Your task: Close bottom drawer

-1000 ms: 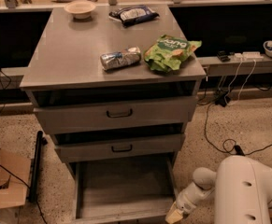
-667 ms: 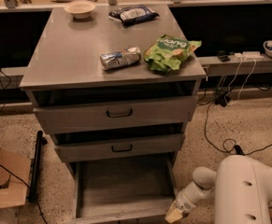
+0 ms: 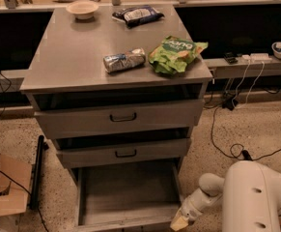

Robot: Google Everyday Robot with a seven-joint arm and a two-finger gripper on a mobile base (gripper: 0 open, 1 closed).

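The bottom drawer (image 3: 130, 192) of the grey metal cabinet is pulled far out, and its wide shallow tray is bare inside. Its front panel (image 3: 125, 224) runs along the lower edge of the view; the handle is out of sight. My gripper (image 3: 178, 223) is at the drawer's front right corner, at the end of the white arm (image 3: 256, 197) that comes in from the lower right. It sits close against the front panel's right end. The middle drawer (image 3: 125, 152) and the top drawer (image 3: 123, 117) above also stand slightly out.
On the cabinet top (image 3: 72, 57) lie a crushed can (image 3: 124, 60), a green chip bag (image 3: 174, 54), a dark snack bag (image 3: 137, 14) and a small bowl (image 3: 82, 8). A cardboard box (image 3: 5, 187) sits on the floor at left. Cables (image 3: 227, 144) trail across the floor at right.
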